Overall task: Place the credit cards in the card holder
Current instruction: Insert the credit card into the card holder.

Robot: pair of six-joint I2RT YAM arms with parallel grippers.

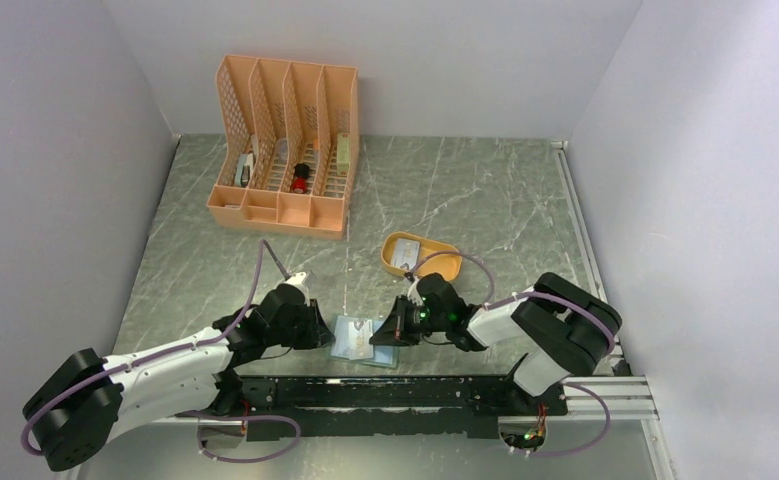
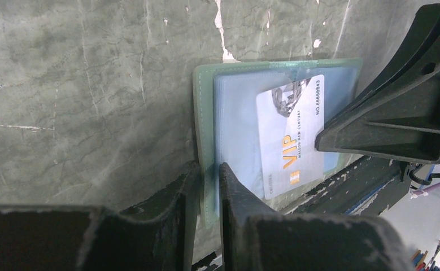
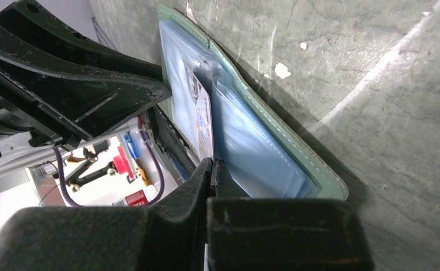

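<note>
The sage-green card holder [image 1: 367, 341] lies open at the table's near edge, pale clear sleeves up. My left gripper [image 1: 327, 335] is closing on its left green border [image 2: 209, 180]. A pale credit card [image 2: 293, 138] printed "VIP" lies among the sleeves [image 2: 237, 113]. My right gripper [image 1: 393, 330] comes from the right and is shut on the card's edge [image 3: 210, 164]; the card [image 3: 202, 113] stands between sleeves of the holder [image 3: 296, 152]. I cannot tell how deep it sits. Another pale card [image 1: 402, 259] lies in the mustard-yellow tray [image 1: 440, 262].
The peach lattice organizer [image 1: 285, 145] stands at the back left with small items in it. The black rail [image 1: 415, 392] of the arm bases runs just in front of the holder. Grey walls close in the left, right and back.
</note>
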